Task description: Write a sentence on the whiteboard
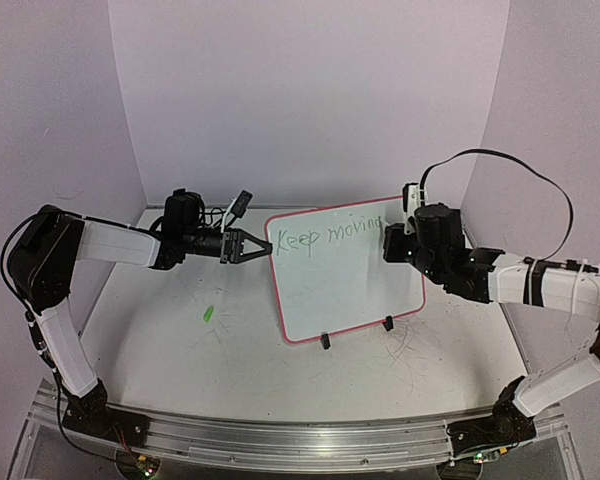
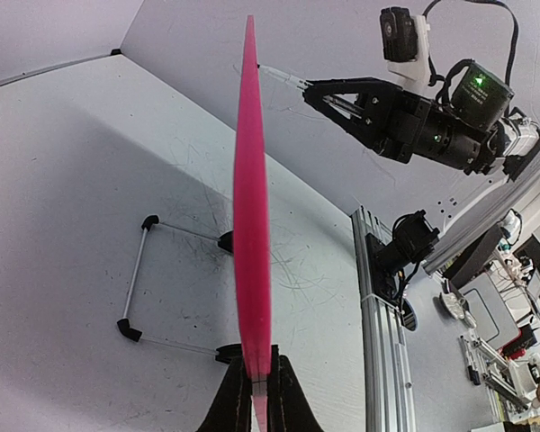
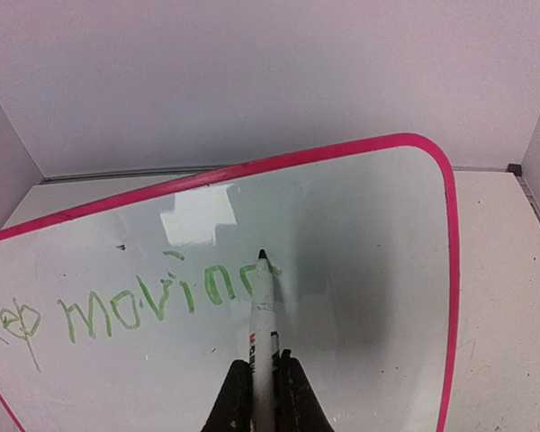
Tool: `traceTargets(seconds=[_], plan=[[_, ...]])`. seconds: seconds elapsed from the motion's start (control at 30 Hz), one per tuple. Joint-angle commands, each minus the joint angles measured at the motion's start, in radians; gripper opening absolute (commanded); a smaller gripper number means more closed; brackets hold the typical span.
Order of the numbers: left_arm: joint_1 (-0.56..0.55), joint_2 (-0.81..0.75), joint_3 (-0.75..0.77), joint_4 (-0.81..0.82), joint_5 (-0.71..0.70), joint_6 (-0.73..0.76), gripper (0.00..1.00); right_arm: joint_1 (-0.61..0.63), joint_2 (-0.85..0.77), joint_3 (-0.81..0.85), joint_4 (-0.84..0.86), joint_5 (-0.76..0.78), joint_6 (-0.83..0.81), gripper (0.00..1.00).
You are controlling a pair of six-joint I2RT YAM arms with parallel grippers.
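- The sentence [image 1: 315,237] reads "Keep moving", in thin green script on one slanted line across the upper part of the whiteboard [image 1: 350,290].
- In the right wrist view, the marker [image 3: 263,315] has its dark tip touching the white face at the end of "moving".
- The right claw [image 3: 263,373] is closed around the marker barrel, one finger on each side.
- The whiteboard stands on the table [image 1: 180,340] between the two arms. It leans back on two black feet [image 1: 325,341], and its pink frame is tilted in the top view.
- The left claw [image 2: 256,382] is clamped on the board's left edge. The left wrist view shows the frame edge-on, pinched between both fingers.
- Behind the board a wire stand [image 2: 135,279] with black end caps rests on the table.
- A small green bit [image 1: 208,313] lies on the table near the left arm, apart from the board.
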Motion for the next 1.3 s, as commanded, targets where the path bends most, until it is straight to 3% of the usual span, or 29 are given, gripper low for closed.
traceTargets(seconds=[0.0,0.8,1.27], plan=[[0.008,-0.022,0.035,-0.024,-0.006,0.040,0.00,-0.003,0.008,0.023,0.018,0.007,0.002,0.00],[0.008,-0.017,0.040,-0.027,-0.005,0.040,0.00,0.010,-0.069,-0.129,-0.052,-0.072,0.101,0.00],[0.007,-0.016,0.041,-0.028,-0.006,0.039,0.00,0.049,-0.019,0.007,-0.010,-0.082,0.056,0.00]])
